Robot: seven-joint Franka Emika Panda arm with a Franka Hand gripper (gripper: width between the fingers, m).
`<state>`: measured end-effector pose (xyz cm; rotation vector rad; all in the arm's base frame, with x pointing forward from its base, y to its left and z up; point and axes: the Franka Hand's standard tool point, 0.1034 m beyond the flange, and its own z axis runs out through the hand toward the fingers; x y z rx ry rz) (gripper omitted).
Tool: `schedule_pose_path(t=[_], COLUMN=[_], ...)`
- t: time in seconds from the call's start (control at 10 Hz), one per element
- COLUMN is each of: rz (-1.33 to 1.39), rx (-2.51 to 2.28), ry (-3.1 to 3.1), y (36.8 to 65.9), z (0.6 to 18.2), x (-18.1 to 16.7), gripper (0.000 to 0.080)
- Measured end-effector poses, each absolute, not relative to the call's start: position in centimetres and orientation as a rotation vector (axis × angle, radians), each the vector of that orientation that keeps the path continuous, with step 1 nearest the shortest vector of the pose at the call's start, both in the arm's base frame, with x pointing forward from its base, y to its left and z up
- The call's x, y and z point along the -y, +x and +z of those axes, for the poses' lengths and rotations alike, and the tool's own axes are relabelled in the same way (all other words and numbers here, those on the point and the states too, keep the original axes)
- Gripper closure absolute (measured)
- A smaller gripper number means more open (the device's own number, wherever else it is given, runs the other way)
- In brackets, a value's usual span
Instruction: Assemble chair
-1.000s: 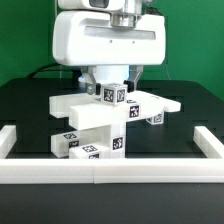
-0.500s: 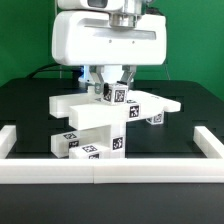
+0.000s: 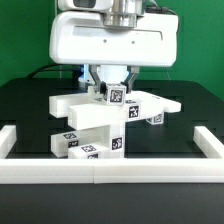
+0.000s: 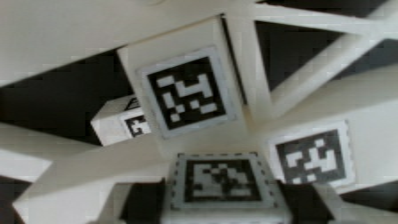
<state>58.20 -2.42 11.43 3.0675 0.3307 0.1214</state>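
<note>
Gripper (image 3: pixel 112 88) poised directly above the chair (image 3: pixel 105 122), its two dark fingers (image 3: pixel 97 82) reaching down on either side of a small tagged cube (image 3: pixel 114 96) at the top of the structure. The fingers actually press on that cube: the exterior view shows them close beside it, and the wrist view is filled by tags and white struts, with the dark fingertips visible on either side of the cube.

Chair, partly assembled, lying on its side on the black table (image 3: pixel 30 110) near its centre, inside the white border rail (image 3: pixel 100 168). It consists of a long horizontal panel (image 3: pixel 150 106) running across the view, with separate legs jutting out toward the exterior view's left (several faces bear black-and-white tags).

Wrist view: a large tag (image 4: pixel 189 92) on a white part, with three further tags (image 4: pixel 310 155) nearby, all blurred and close to the lens.

Interpretation: the vertical approach over the highest part suggests that the arm is seating or adjusting that cube, since pressure from above would be carried by the chair parts beneath. The low, broad shape likely keeps the structure steady.
</note>
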Motion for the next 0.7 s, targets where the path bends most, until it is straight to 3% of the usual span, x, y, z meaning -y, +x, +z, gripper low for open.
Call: schedule_pose_path(t=[0.7], rz=[0.138], rx=[0.39], ry=[3.083], y=[58.2], z=[11.4], x=[2.22], gripper=[0.0509])
